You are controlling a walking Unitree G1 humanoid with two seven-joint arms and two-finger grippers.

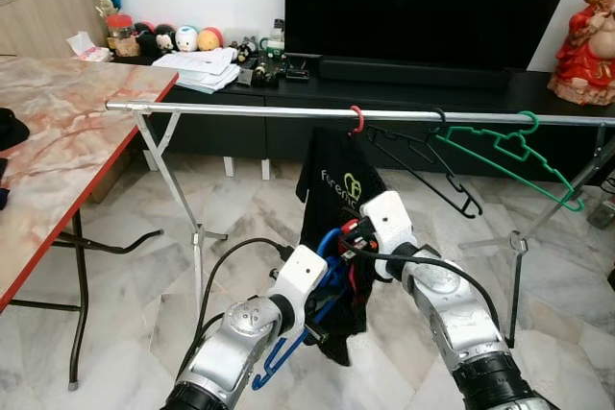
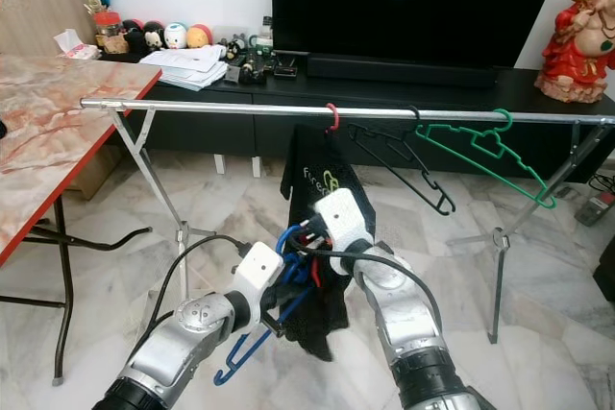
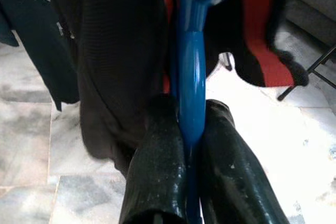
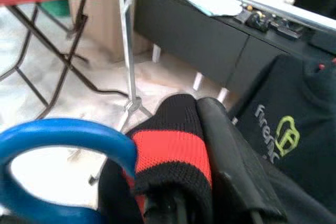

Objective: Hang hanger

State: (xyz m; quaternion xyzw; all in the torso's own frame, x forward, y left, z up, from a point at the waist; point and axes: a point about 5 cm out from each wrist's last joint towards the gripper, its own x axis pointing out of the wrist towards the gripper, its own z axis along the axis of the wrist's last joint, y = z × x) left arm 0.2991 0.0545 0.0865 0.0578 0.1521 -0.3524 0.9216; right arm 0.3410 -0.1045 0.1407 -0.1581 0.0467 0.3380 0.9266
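We have both arms raised in front of the clothes rail [image 1: 240, 110], working below its middle. The left gripper [image 3: 191, 145] is clenched on the blue hanger [image 1: 288, 348]: in the left wrist view the 2 black fingers [image 3: 157, 161] pinch the blue bar between them. In the eye views the hanger hangs low, its lower end dropping under our left forearm, with blue loops showing up between the 2 wrists. It is not on the rail.

The right gripper [image 4: 210, 145] is buried in a black and red knit garment [image 4: 170, 153]. The knit wraps over 1 finger and the blue hook [image 4: 63, 135] curves just beside it. We cannot tell whether the right fingers are closed on anything.

On the rail: a red hook [image 1: 356, 120] at the middle carries a dark T-shirt [image 1: 341, 189] with a pale logo, hanging straight down behind our grippers. Further toward the rail's right end hang an empty black hanger [image 1: 423, 165] and an empty green hanger [image 1: 509, 160], both tilted.

A marble-pattern table [image 1: 58, 141] with a red edge stands at our left, its corner near the rail's left end. Behind the rail is a black TV unit [image 1: 404, 93] with a TV [image 1: 423, 2], papers [image 1: 197, 69] and small toys [image 1: 183, 38], and a red figurine [image 1: 586, 45] at its right end.
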